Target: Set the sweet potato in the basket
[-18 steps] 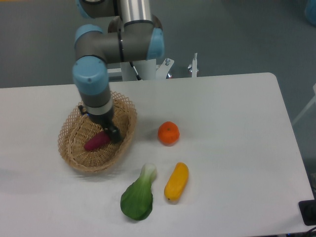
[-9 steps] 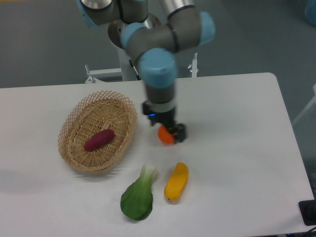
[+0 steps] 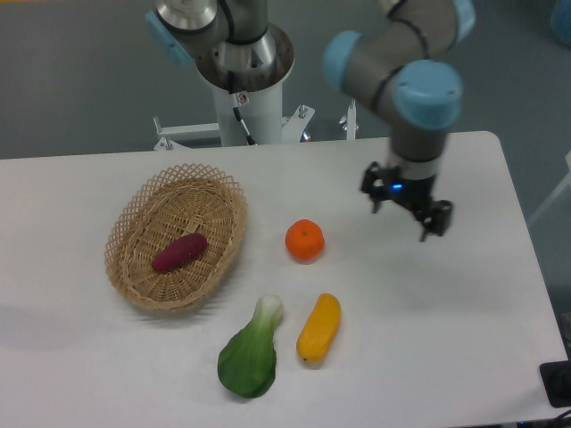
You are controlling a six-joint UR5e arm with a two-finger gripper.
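The magenta-purple sweet potato [image 3: 179,252] lies inside the oval wicker basket [image 3: 130,228] on the left of the table, resting on the basket's floor. My gripper [image 3: 406,211] hangs far to the right of it, above the right part of the table, well apart from the basket. Its two black fingers stand apart, so it is open, and nothing is between them.
A round orange fruit [image 3: 304,240] sits just right of the basket. In front lie a yellow-orange oblong vegetable [image 3: 319,327] and a green leafy bok choy [image 3: 251,353]. The arm's base [image 3: 245,89] rises behind the table's back edge.
The gripper let go of the sweet potato in the basket, then swept right past the orange fruit to the table's right side. The sweet potato stayed where it was.
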